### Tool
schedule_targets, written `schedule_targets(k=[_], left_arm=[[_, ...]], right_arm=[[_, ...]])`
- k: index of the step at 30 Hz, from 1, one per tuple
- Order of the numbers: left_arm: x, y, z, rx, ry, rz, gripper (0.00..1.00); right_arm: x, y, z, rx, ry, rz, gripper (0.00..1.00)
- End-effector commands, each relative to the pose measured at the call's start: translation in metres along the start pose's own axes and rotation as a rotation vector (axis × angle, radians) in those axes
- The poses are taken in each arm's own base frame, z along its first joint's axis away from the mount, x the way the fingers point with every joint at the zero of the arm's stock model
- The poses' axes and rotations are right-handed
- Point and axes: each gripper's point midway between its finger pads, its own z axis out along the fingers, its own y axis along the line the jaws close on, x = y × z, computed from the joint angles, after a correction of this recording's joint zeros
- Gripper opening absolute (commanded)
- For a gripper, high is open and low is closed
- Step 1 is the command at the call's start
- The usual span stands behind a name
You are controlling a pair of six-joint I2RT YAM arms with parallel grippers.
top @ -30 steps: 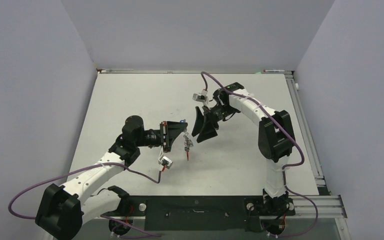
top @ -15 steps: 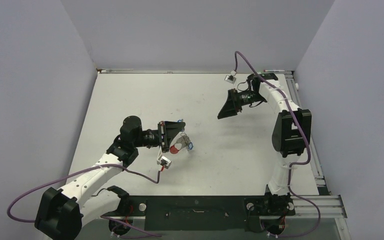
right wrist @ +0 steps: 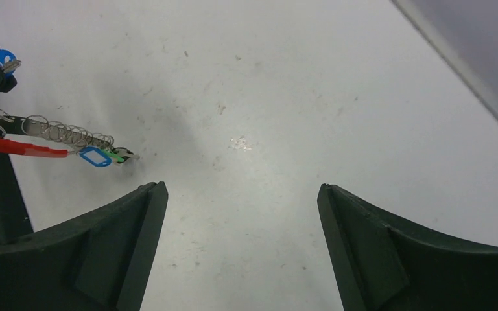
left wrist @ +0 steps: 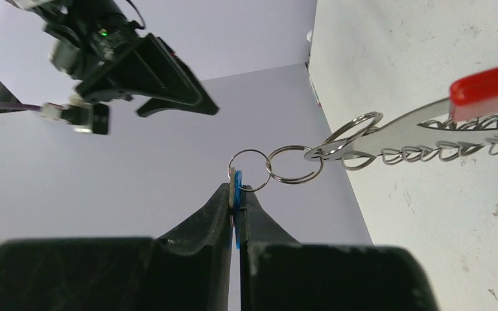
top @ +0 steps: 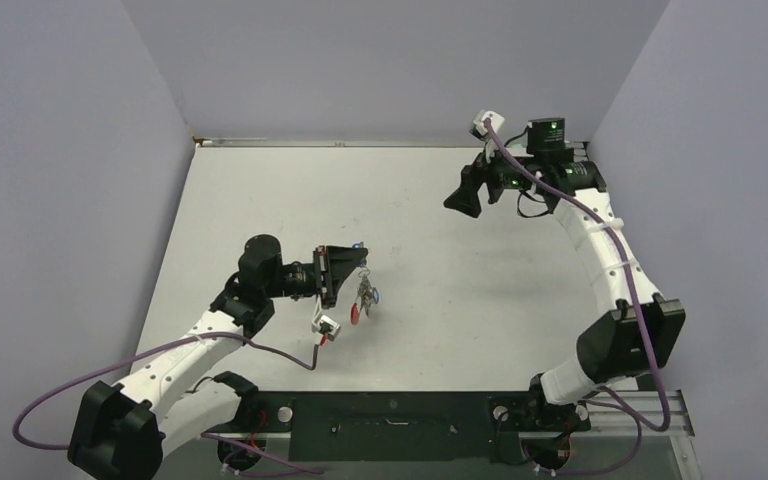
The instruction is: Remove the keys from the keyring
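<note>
- Left fingers (left wrist: 215,217) are clenched on a blue tag (left wrist: 237,194); the keys (top: 364,296) and keyring (left wrist: 395,133) dangle from it above the desk (top: 480,300).
- Right fingers (right wrist: 136,220) are spread wide and empty, well apart from the bunch, near the desk's far right corner.
- Grip is only on the tag's thin edge; a swing of the bunch could slip it out and drop everything.
- A swaying target could also make the right fingers miss.
- A second ago the right fingers stood just beside the keys, less open; the left grip is unchanged.
</note>
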Motion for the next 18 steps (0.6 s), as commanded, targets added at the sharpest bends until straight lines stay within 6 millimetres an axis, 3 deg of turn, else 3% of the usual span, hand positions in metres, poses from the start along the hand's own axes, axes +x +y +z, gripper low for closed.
schedule_targets(k=[1,3,6,10,13,16,18], left_arm=[[-0.012,0.004,-0.006,-0.013,-0.038,0.038,0.0],[-0.012,0.009,-0.007,-0.025,-0.039,0.045,0.0],[-0.009,0.018,-0.008,-0.057,-0.025,0.043,0.0],[-0.009,0.024,-0.012,-0.113,-0.023,0.057,0.0],[-0.016,0.031,-0.012,-0.142,-0.055,0.07,0.0],[-0.026,0.033,-0.012,-0.155,-0.103,0.09,0.0],[-0.032,0.033,-0.012,-0.161,-0.131,0.104,0.0]], right_arm=[[-0.038,0.012,-0.024,0.109,-0.108,-0.258,0.9],[-0.051,0.03,-0.025,0.075,-0.196,-0.298,0.9],[-0.059,0.085,-0.018,-0.128,-0.312,-0.425,0.9],[-0.038,0.151,0.017,-0.31,-0.319,-0.428,0.97],[-0.028,0.173,0.026,-0.364,-0.382,-0.439,1.0],[-0.017,0.199,0.035,-0.414,-0.411,-0.604,0.87],[-0.016,0.208,0.04,-0.436,-0.432,-0.626,0.81]])
